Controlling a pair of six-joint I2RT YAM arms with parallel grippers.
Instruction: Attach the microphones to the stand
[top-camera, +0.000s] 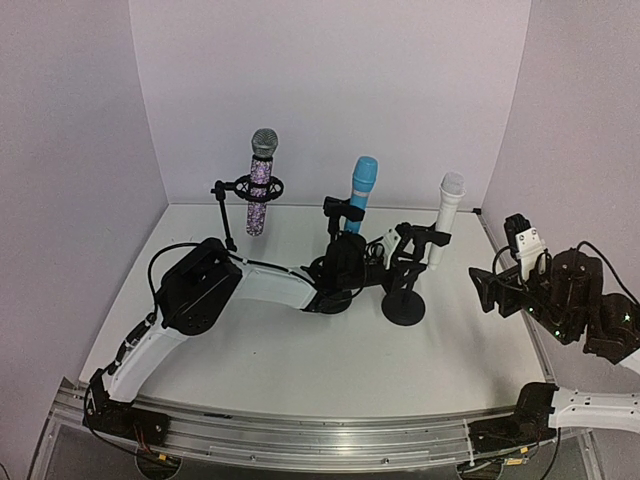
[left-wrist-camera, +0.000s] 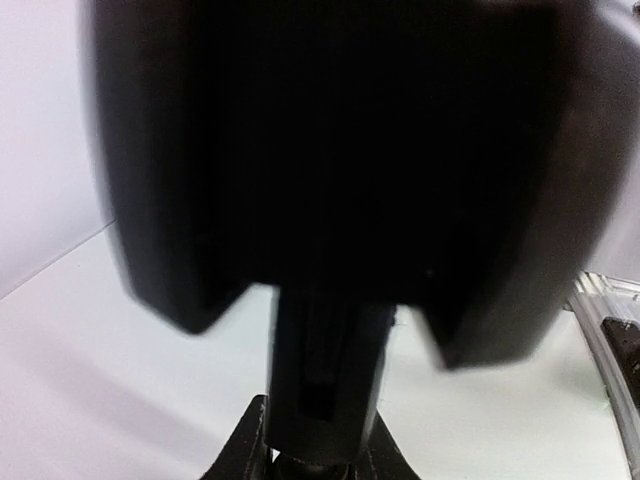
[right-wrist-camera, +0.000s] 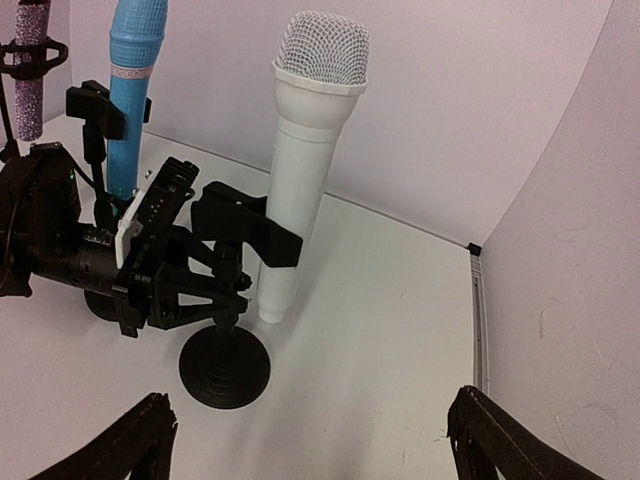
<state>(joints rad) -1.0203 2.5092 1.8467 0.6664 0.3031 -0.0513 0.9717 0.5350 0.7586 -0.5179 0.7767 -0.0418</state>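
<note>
Three microphones stand upright in black stand clips. The glittery purple-silver microphone (top-camera: 260, 185) sits in a ring mount at the back left. The light blue microphone (top-camera: 361, 186) is in the middle clip and also shows in the right wrist view (right-wrist-camera: 132, 80). The white microphone (top-camera: 446, 215) (right-wrist-camera: 305, 170) is in the clip (right-wrist-camera: 245, 225) of the round-based stand (top-camera: 404, 305) (right-wrist-camera: 225, 365). My left gripper (top-camera: 400, 262) (right-wrist-camera: 215, 295) (left-wrist-camera: 320, 450) is shut round that stand's post, below the clip. My right gripper (top-camera: 487, 290) (right-wrist-camera: 310, 430) is open and empty, to the right of the white microphone.
The purple microphone's thin stand (top-camera: 225, 215) is at the back left. My left arm lies across the table's middle and hides the blue microphone's stand base. White walls close in on three sides. A metal rail (right-wrist-camera: 477, 320) runs along the table's right edge.
</note>
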